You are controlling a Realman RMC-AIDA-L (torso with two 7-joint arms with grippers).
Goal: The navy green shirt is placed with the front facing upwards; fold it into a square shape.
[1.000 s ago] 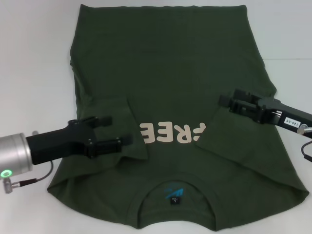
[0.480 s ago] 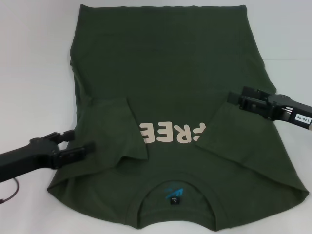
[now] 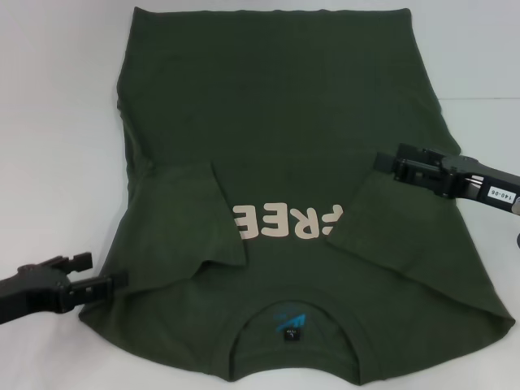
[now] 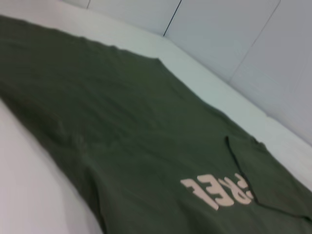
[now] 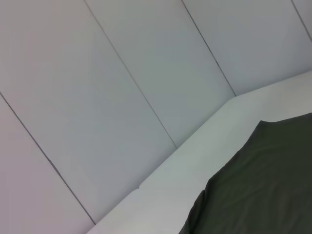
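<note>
The navy green shirt [image 3: 276, 106] lies flat on the white table, front up, collar nearest me, with its blue-and-black label [image 3: 290, 325] showing. Both sleeves are folded inward over the chest, the left one [image 3: 191, 219] and the right one [image 3: 390, 227] on either side of the cream "FREE" letters [image 3: 284, 223]. My left gripper [image 3: 99, 271] is open and empty, low at the shirt's near-left edge. My right gripper [image 3: 388, 158] is open and empty above the shirt's right side, just beyond the folded right sleeve. The left wrist view shows the shirt [image 4: 122, 122] and letters [image 4: 217, 187].
The white table [image 3: 57, 122] surrounds the shirt, with bare strips to its left and right. The right wrist view shows a corner of the shirt [image 5: 263, 185], the table edge [image 5: 195, 161] and pale wall panels [image 5: 122, 73] behind it.
My left gripper has drawn back off the folded left sleeve, toward me and to the left, to the shirt's edge. My right gripper has barely moved.
</note>
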